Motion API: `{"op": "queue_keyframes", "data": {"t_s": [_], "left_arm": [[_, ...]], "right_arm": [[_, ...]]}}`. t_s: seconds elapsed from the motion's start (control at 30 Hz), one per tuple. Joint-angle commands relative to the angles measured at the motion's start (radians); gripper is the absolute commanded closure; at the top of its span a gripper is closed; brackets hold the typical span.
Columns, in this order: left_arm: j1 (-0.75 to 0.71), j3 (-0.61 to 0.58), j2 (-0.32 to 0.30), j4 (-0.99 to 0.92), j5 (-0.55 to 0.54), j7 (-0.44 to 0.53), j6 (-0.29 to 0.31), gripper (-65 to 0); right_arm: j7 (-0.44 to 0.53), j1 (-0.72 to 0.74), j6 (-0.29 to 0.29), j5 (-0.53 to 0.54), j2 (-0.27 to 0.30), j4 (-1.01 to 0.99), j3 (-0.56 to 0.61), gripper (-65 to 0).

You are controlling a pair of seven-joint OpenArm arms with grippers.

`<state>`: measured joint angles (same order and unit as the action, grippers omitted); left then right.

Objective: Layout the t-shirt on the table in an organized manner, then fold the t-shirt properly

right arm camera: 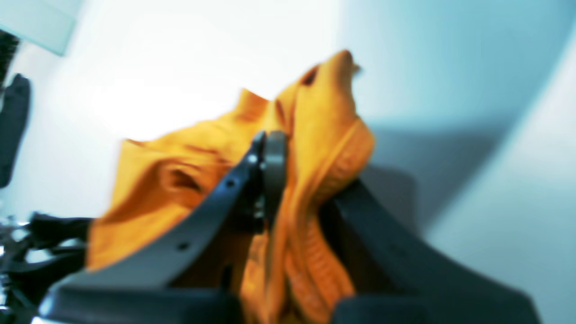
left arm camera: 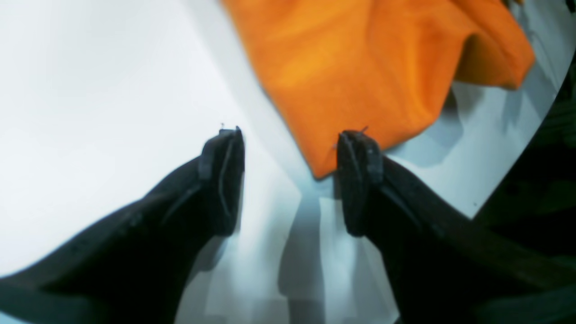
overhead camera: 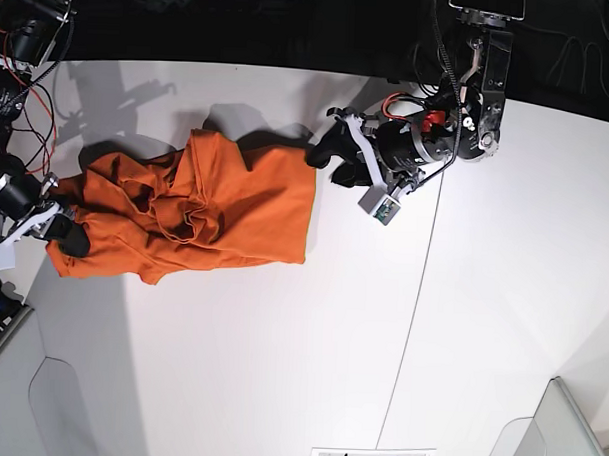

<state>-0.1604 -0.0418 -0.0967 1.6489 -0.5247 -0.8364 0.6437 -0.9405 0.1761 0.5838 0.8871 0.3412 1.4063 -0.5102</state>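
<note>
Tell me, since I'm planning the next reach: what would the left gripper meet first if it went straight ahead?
Probably the bright orange cloth t-shirt: its corner lies just ahead of the left gripper's open jaws, though depth is unclear.

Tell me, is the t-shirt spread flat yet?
No. The t-shirt lies bunched and wrinkled on the table, one end pinched in the shut right gripper.

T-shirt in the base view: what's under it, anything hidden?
The t-shirt lies rumpled on the white table; only tabletop and the two grippers show around its edges. The right tool pinches its edge. Whatever sits beneath the bunched cloth is covered.
</note>
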Motion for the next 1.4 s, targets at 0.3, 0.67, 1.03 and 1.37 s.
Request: {"op": "queue_keyframes", "data": {"t_s": [0.3,0.67,1.03,1.37], "left_arm": [[0.010,-0.005,-0.003,-0.109,0.029,0.063,-0.008,-35.7],[0.011,0.043,-0.003,-0.110,-0.047,0.061,-0.008,-35.7],[0.010,0.232,-0.090,0.090,-0.232,-0.012,-0.003,-35.6],[0.014,0.206,-0.103,0.236,-0.428,-0.018,0.054,-35.6]], "right_arm": [[-0.055,-0.024,0.015,0.036,-0.222,0.256,0.196,0.0],[0.020,-0.063,0.015,-0.079,-0.272,0.280,0.455,-33.8],[0.028,0.035,0.014,-0.126,-0.272,0.385,0.296,-33.8],[0.233,0.066,-0.004,-0.335,-0.183,0.290,0.224,0.0]]}}
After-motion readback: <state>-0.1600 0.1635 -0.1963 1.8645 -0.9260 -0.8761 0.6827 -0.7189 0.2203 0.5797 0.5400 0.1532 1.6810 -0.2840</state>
